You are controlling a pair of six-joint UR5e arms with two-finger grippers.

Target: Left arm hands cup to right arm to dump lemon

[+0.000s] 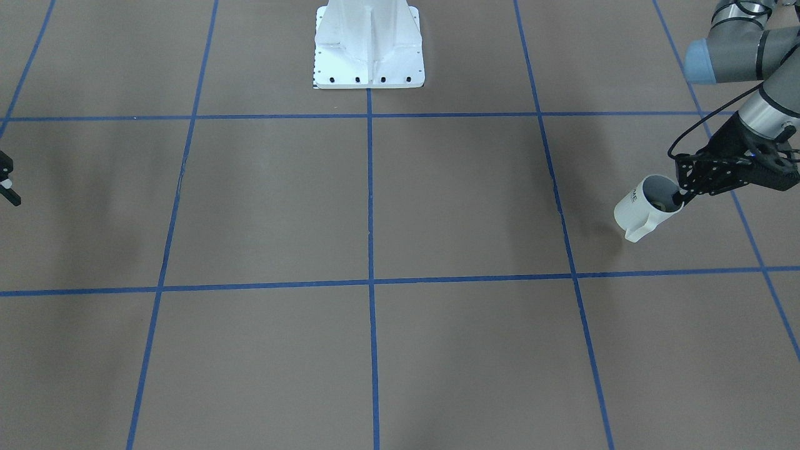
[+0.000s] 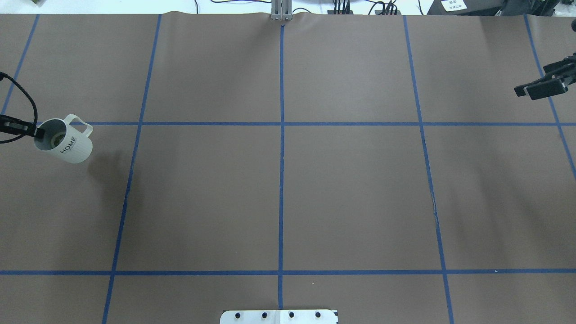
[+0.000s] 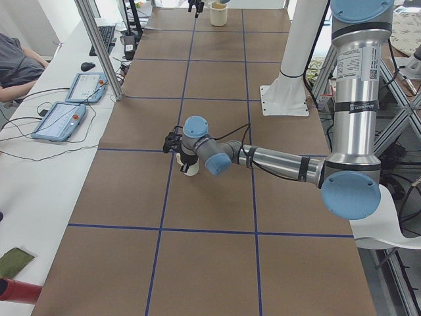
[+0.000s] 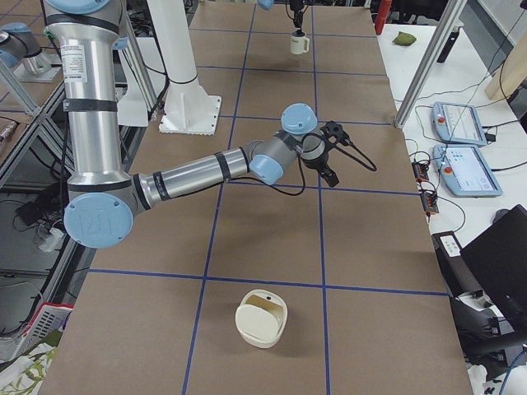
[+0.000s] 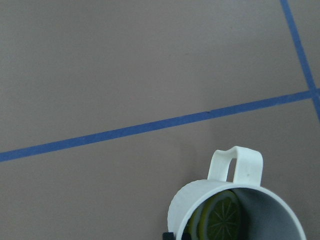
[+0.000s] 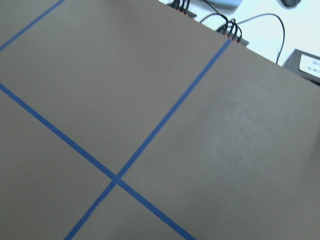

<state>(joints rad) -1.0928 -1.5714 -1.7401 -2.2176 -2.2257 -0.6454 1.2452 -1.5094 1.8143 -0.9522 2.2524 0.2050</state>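
Cup (image 2: 72,148): white smooth mug lettered HOME, held raised and tilted well to the robot's left of the white base mount (image 1: 369,47). The long axis is leaned, the mouth turned up toward the left gripper (image 1: 678,200), the handle pointed away from the mount. Lemon (image 5: 220,217) is seen inside, against the wall. The rim is clamped between that gripper's fingers, one inside. The right gripper (image 2: 525,92), well to the mount's other side, is held with fingers apart.

White HOME cup (image 2: 72,146), tilted, rim pinched by left tool (image 1: 679,199), yellow-green lemon slice (image 5: 220,218) inside
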